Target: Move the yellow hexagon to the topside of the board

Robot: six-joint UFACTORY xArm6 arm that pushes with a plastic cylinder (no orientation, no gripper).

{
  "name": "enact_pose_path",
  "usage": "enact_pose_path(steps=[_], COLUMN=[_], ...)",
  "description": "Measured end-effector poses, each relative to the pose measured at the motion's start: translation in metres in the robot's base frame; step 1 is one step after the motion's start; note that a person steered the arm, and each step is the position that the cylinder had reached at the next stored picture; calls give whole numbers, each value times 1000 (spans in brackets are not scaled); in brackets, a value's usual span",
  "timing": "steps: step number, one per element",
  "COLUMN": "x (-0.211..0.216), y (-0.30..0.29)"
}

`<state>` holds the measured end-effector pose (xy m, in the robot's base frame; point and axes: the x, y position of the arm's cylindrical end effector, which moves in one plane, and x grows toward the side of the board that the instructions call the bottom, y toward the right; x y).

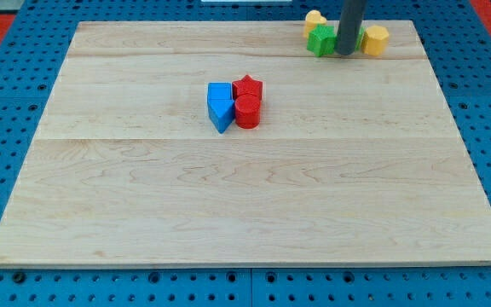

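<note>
The yellow hexagon (376,39) sits at the view's top right of the wooden board (245,196), close to the top edge. My tip (346,53) stands just left of it, between it and a green block (320,41). A thin strip of another green block shows between the rod and the yellow hexagon. A second yellow block (314,19) lies behind the green block, at the board's top edge; it is a heart.
Near the board's middle, a blue block (220,107), a red star (248,87) and a red cylinder (247,112) sit tight together. The board rests on a blue perforated table.
</note>
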<state>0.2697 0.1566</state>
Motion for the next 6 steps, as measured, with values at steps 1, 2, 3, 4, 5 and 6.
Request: enact_pose_path(steps=[1,2,3,4,5,6], x=[27,20,5,-8,-25,-35], y=[16,57,76,75,72,63])
